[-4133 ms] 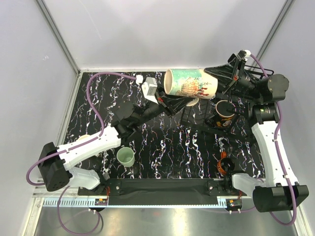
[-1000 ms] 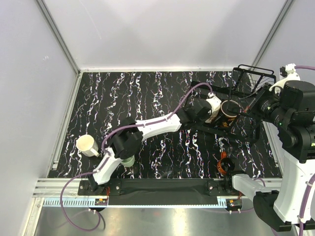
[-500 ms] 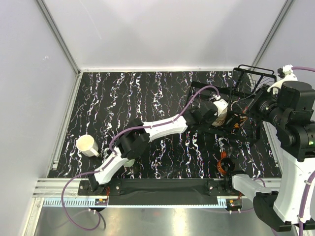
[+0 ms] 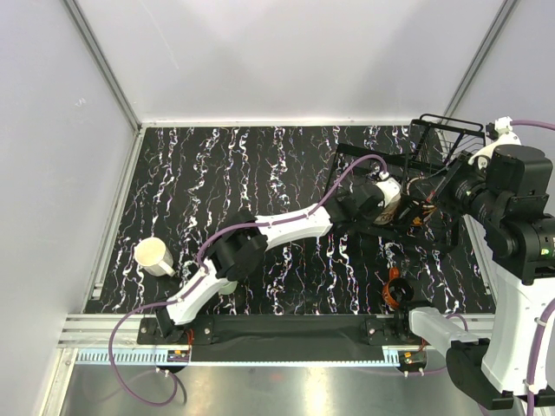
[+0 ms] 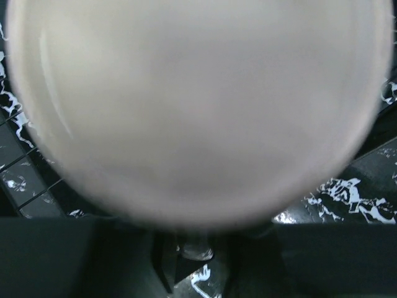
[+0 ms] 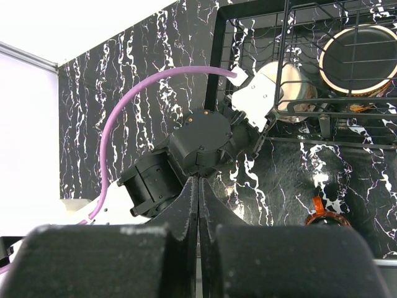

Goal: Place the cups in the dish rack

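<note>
My left gripper reaches into the black wire dish rack and is letting go of a pale cup, which fills the left wrist view as a blur. In the right wrist view this cup sits inside the rack, beside the black cup with a gold rim. The black cup is mostly hidden in the top view. A cream-beige cup stands on the table at the left. A red cup lies near the right arm's base. The mint cup is hidden under the left arm. My right gripper is shut and empty, high above the rack.
The left arm stretches across the middle of the black marbled table. The raised right arm hangs over the right edge. White walls stand close behind and beside the rack.
My left gripper has lowered the pale cup into the rack, now beside the black cup. The right arm has moved down and sideways.
</note>
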`<act>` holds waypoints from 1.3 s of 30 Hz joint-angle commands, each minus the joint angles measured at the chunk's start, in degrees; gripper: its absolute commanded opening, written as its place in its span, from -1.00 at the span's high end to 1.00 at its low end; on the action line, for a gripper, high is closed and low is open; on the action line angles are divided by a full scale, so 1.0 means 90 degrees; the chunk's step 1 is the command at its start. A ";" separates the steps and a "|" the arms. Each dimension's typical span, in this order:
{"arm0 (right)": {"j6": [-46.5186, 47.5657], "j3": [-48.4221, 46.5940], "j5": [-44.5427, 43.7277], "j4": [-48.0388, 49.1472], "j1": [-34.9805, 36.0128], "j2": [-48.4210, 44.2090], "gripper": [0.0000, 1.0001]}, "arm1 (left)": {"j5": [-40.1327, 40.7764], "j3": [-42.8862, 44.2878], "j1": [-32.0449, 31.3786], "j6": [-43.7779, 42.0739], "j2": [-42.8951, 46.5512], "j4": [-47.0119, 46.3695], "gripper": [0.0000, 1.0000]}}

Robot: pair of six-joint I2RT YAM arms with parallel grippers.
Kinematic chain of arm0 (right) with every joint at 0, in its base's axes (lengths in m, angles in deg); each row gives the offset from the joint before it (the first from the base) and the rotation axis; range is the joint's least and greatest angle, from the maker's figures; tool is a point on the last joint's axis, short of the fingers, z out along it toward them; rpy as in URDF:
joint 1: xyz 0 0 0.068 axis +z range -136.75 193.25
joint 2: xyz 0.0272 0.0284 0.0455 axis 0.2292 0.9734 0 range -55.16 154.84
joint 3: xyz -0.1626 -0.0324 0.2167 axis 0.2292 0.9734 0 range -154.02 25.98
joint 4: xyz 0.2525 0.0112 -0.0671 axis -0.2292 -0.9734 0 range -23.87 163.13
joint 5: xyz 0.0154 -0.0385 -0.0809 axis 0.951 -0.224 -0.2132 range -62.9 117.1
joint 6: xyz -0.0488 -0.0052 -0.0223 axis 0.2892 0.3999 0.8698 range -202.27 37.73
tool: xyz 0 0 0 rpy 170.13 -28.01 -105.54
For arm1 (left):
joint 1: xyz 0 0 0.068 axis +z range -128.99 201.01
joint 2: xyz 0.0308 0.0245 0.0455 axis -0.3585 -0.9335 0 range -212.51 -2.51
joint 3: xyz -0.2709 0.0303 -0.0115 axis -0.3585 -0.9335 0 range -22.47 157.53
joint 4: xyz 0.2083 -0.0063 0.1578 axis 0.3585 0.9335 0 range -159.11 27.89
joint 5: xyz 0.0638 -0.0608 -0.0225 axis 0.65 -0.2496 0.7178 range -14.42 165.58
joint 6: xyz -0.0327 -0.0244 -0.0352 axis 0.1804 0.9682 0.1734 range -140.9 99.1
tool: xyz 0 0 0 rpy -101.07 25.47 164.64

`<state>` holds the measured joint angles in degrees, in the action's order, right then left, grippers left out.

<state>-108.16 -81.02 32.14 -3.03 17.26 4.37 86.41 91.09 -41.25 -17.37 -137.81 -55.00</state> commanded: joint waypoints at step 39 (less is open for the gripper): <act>-0.1136 0.1525 0.0222 0.0902 0.2609 0.1081 0.78 | 0.1120 -0.5447 -0.0065 0.2322 0.7473 -0.0455 -0.48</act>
<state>-113.97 -69.39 38.82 0.58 35.27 13.79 92.53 45.34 -41.58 -0.15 -77.99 -59.52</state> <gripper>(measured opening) 0.106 0.740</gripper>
